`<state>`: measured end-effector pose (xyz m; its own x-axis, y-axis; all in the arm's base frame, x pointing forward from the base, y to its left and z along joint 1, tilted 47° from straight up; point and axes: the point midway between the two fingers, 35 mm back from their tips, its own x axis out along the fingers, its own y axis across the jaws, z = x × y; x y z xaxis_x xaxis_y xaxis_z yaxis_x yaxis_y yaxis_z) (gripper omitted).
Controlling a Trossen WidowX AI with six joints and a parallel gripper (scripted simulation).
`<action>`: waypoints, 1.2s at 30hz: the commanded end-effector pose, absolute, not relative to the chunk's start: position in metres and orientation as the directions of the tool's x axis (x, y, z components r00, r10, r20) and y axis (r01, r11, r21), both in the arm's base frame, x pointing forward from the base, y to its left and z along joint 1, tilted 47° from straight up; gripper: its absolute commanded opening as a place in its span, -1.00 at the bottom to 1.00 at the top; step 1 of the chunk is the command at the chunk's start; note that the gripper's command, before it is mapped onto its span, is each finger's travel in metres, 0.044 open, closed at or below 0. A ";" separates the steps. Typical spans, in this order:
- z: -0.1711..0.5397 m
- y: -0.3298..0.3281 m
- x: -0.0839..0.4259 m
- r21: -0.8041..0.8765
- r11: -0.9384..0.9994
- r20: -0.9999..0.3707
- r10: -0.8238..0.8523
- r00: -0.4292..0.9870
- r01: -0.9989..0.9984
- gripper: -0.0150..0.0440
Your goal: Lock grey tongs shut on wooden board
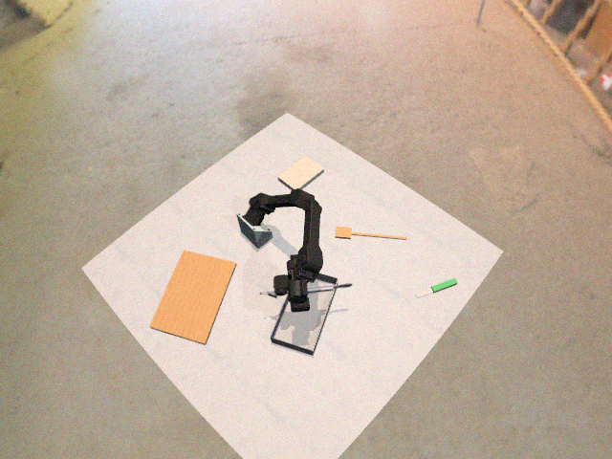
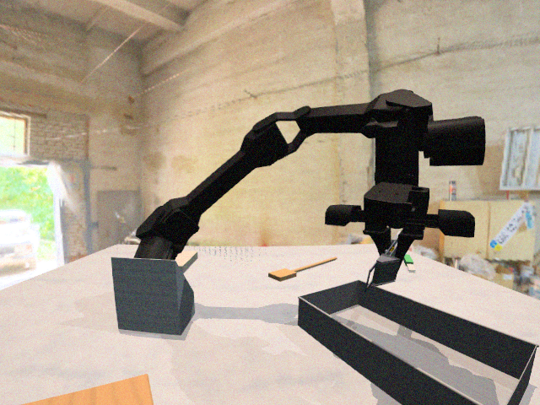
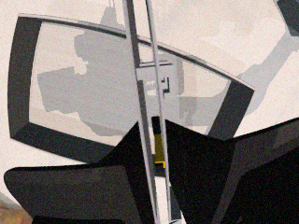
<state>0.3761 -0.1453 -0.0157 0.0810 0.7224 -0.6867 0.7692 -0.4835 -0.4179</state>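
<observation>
The claw [image 1: 297, 291] [image 2: 389, 256] [image 3: 149, 123], nearly closed, grips the squeezed tongs [image 1: 323, 288] [image 2: 385, 269] [image 3: 133, 47] (lock unconfirmed); tips-up locking and laying them on the wooden board [image 1: 193, 297] [image 2: 99, 394] probably remain.

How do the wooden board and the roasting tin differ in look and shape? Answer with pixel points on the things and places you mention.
The wooden board [image 1: 193, 297] [image 2: 94, 392] is orange-brown, while the roasting tin [image 1: 293, 345] [image 2: 362, 348] [image 3: 20, 79] has dark walls. The board is a flat slab; the tin has upright walls around a hollow. The board looks broader, the tin narrower. Both are four-sided, longer than wide, and rest on the pale table top.
</observation>
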 end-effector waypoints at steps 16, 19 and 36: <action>-0.001 -0.176 0.362 -0.450 -0.522 -0.691 0.718 0.088 0.724 -1.00; -0.015 -0.192 0.350 -0.503 -0.573 -0.696 0.713 0.090 0.647 -1.00; -0.103 -0.271 0.246 -0.708 -0.706 -0.705 0.704 0.088 -0.016 -1.00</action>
